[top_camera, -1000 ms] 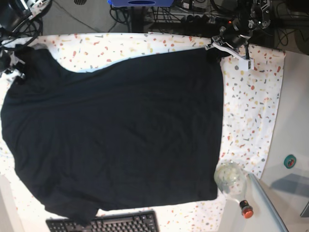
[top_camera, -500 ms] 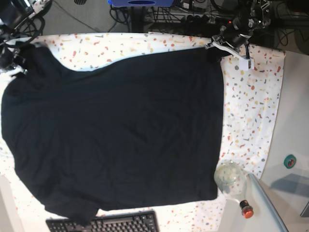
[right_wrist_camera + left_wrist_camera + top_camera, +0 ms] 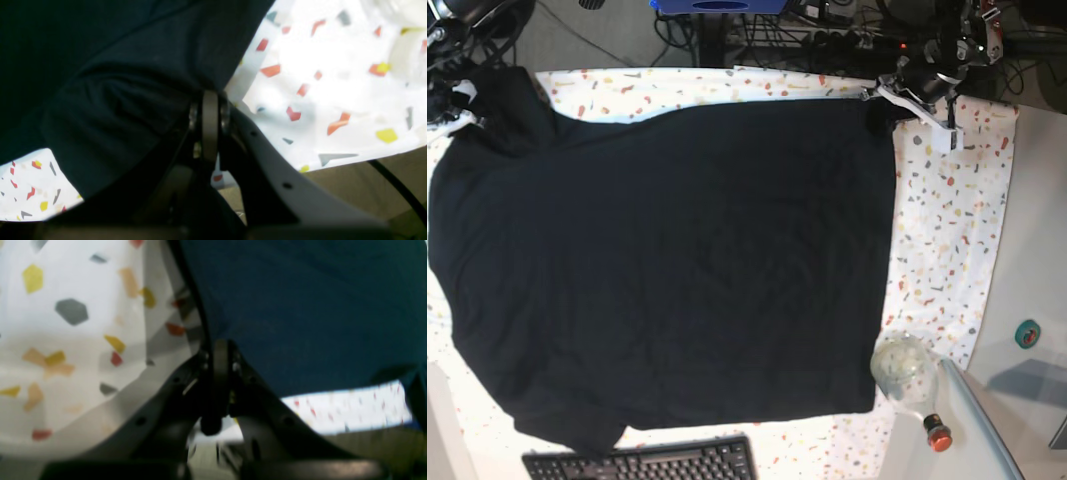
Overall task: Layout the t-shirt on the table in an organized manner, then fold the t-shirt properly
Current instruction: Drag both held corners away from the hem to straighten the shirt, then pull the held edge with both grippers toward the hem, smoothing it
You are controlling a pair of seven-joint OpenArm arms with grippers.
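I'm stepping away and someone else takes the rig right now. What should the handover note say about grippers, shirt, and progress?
Left gripper: shut on the t-shirt, at its far corner on the base view's right.
Right gripper: shut on the t-shirt, at the far corner on the base view's left.
T-shirt: spread mostly flat over the table, a keyboard at its near edge, a bottle by its near right corner.
Done: layout roughly complete.
Left: smooth out, then all folds.

Keyboard point(image 3: 640, 464), bottle point(image 3: 910, 379), tape roll point(image 3: 1027, 334)
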